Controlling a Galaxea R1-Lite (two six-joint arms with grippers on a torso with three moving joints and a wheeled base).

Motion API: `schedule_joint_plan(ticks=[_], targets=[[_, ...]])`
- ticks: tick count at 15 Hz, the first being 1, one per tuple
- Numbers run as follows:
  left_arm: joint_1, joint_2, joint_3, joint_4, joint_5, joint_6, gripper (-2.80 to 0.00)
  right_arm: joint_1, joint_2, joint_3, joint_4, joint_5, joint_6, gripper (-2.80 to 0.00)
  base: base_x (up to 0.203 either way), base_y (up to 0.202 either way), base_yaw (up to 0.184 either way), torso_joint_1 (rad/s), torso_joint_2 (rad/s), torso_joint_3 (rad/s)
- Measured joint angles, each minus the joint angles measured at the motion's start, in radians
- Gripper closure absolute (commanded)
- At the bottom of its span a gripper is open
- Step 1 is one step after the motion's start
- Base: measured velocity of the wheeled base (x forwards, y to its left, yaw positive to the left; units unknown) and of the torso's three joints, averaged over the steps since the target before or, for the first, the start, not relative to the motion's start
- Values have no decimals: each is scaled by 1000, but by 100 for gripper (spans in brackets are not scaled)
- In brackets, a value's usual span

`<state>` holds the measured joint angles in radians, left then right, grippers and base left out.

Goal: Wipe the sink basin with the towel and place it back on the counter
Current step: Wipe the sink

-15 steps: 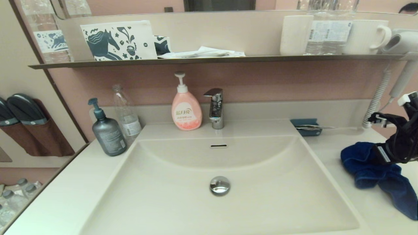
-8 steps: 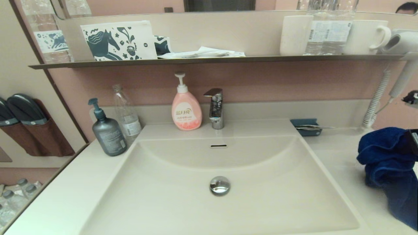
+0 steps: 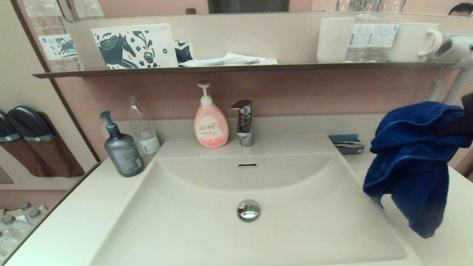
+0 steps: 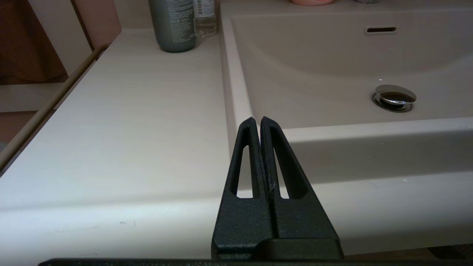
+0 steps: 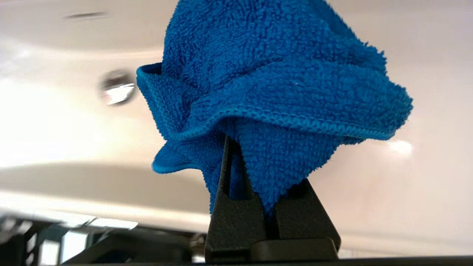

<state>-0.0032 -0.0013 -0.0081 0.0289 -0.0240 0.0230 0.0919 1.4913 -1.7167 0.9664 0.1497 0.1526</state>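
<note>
Right gripper [image 5: 258, 184] fingers clenched on blue towel [image 3: 410, 155], lifted clear of bench [image 3: 74, 229], beside sink basin [image 3: 207, 236]. Left gripper [image 4: 260, 123] fingers pressed together, empty, near bench front edge.

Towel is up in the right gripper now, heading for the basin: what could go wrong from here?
The towel hangs bunched from the right gripper, pinched only at a fold, so it might slip out during wiping. Its low trailing corner could drag along the counter near the small blue tray and catch it. In the sink basin, loose cloth may snag on the raised drain plug. The left gripper is parked at the front edge.
</note>
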Motion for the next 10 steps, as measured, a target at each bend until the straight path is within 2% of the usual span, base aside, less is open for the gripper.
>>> schedule_joint_plan(ticks=[3,5,7,10], targets=[[0,0,0,0,0,0,0,245,11,-60,3,-113,109,0,0,0,0,0,0,0],[0,0,0,0,0,0,0,367,48,-123,4,-160,219,0,0,0,0,0,0,0],[0,0,0,0,0,0,0,442,102,-166,4,-170,313,0,0,0,0,0,0,0],[0,0,0,0,0,0,0,504,198,-182,4,-200,388,0,0,0,0,0,0,0]])
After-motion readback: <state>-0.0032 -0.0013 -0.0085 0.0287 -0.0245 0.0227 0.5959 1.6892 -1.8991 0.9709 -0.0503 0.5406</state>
